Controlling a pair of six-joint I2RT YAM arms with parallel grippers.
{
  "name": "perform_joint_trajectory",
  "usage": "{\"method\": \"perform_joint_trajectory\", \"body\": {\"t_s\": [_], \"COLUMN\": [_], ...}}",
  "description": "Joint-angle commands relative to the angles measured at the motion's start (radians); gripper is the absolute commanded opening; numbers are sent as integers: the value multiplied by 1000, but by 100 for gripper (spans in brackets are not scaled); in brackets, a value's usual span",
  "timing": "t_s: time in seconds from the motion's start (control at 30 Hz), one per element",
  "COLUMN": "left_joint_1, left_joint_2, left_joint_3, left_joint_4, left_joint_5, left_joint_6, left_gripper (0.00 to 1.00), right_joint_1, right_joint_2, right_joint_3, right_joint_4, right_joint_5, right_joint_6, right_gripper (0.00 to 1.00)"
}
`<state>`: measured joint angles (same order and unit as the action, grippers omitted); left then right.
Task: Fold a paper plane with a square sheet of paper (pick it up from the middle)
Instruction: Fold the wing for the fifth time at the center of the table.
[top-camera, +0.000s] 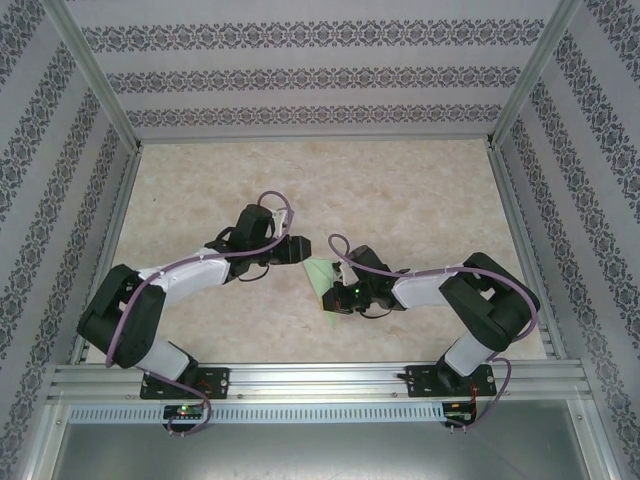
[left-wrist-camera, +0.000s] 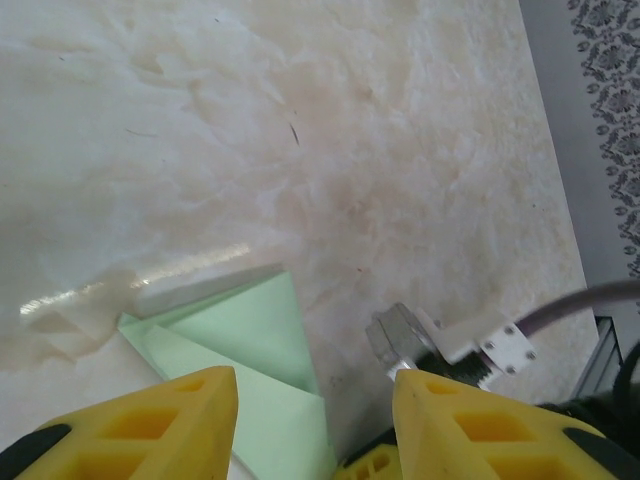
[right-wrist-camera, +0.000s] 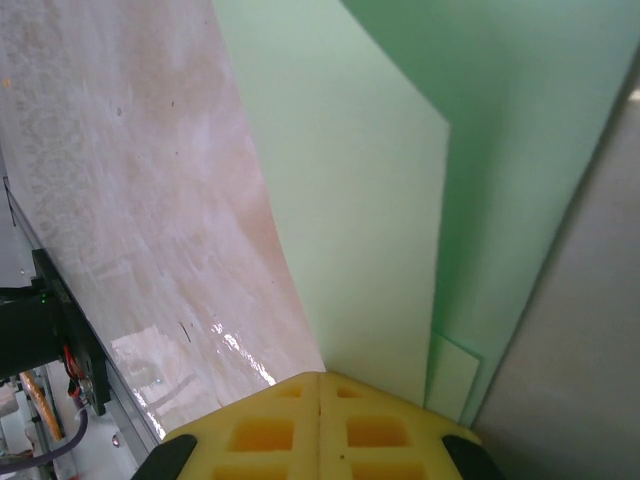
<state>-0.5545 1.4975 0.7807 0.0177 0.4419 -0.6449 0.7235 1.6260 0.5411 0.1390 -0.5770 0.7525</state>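
The left arm (top-camera: 185, 272) and right arm (top-camera: 425, 290) match: chunky black joints with white shells along the links. A mauve cable (top-camera: 275, 205) loops over each and is tied down in places. Black base plates (top-camera: 185, 383) are bolted to a silver rail (top-camera: 320, 378). The fingers (left-wrist-camera: 170, 420) are bright yellow, moulded with square pockets and black at the outer edges. A small green light (top-camera: 352, 291) glows by the right wrist.
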Motion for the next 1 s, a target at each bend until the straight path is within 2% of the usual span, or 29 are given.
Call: {"method": "perform_joint_trajectory", "body": {"t_s": [0.0,0.27,0.47,0.63,0.8,0.97], "left_joint_1": [-31,-91,-94,-94,-95,-110], "left_joint_2": [-49,-70,-75,-12,75,166], "left_joint_3": [-8,-52,-103,-86,-69,-20], "left_joint_4": [-34,45,118,97,201,200], "left_joint_5": [-27,-61,-65,-101,4,76], "left_joint_6": [-23,-84,-133,-148,-151,-143], "left_gripper": [46,44,43,36,30,22], "right_joint_1": [-12,-17,-35,-42,-53,-59], "right_joint_2": [27,-13,-23,-17,-8,9], "right_joint_3": [-36,-48,-65,-29,-12,-9], "right_joint_4": [-132,-170,-142,-161,-163,-147], "right_joint_5": [85,88,100,100,95,97], "right_joint_6": [-29,-73,-70,-86,-84,-81], "right_gripper": [3,3,3,4,4,4]}}
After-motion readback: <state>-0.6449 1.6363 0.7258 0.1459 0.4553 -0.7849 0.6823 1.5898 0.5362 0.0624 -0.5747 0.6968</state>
